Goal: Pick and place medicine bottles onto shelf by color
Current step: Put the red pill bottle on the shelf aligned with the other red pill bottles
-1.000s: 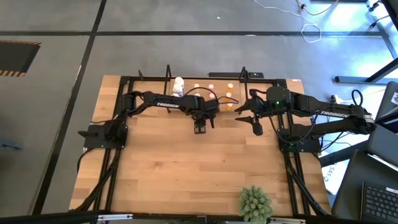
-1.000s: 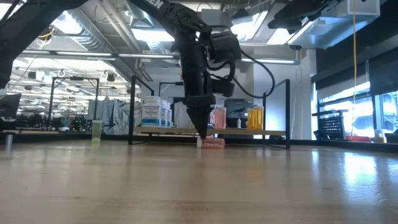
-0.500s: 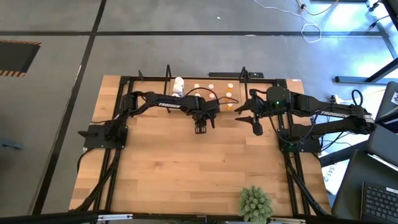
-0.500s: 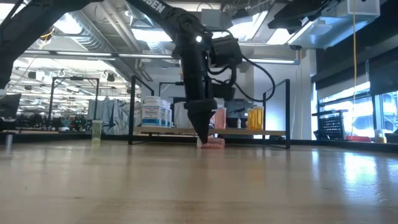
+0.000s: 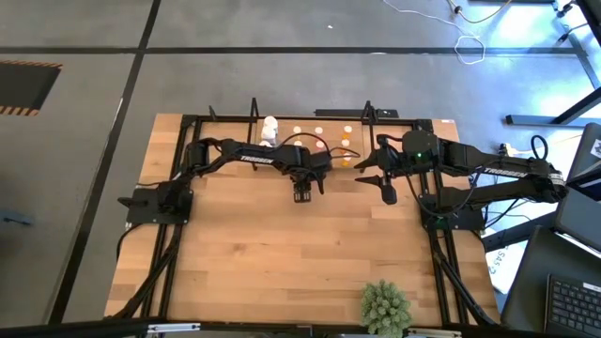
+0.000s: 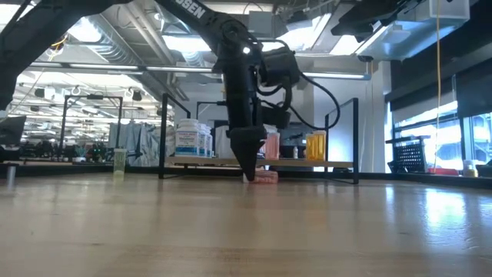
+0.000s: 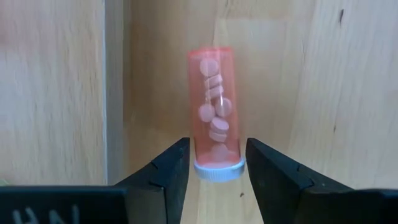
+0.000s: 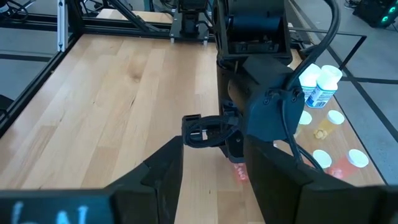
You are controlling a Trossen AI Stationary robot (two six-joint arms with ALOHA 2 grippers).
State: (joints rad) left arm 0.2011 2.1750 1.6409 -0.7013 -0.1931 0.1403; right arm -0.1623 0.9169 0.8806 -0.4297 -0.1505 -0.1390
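A pale pink bottle [image 7: 214, 112] with a white cap [image 7: 219, 169] lies on its side on the wooden table, just in front of the shelf [image 6: 261, 163]; it also shows in the low view [image 6: 266, 177]. My left gripper [image 7: 217, 171] points down over it, open, one finger on each side of the cap end; I cannot tell whether the fingers touch it. In the high view my left gripper [image 5: 301, 194] hides the bottle. My right gripper [image 5: 388, 195] hovers open and empty to the right. On the shelf stand white bottles [image 6: 192, 141], a pink one [image 6: 270, 146] and orange ones [image 6: 315, 146].
The shelf's black end uprights [image 6: 164, 135] stand at the table's far edge. A black frame [image 5: 188, 141] runs around the tabletop. A green plant [image 5: 385, 305] sits at the near right. Bare wood lies between the arms and the near edge.
My left gripper has gone down a little toward the pink bottle, its fingertips now almost at the tabletop. The bottle has stayed where it lay.
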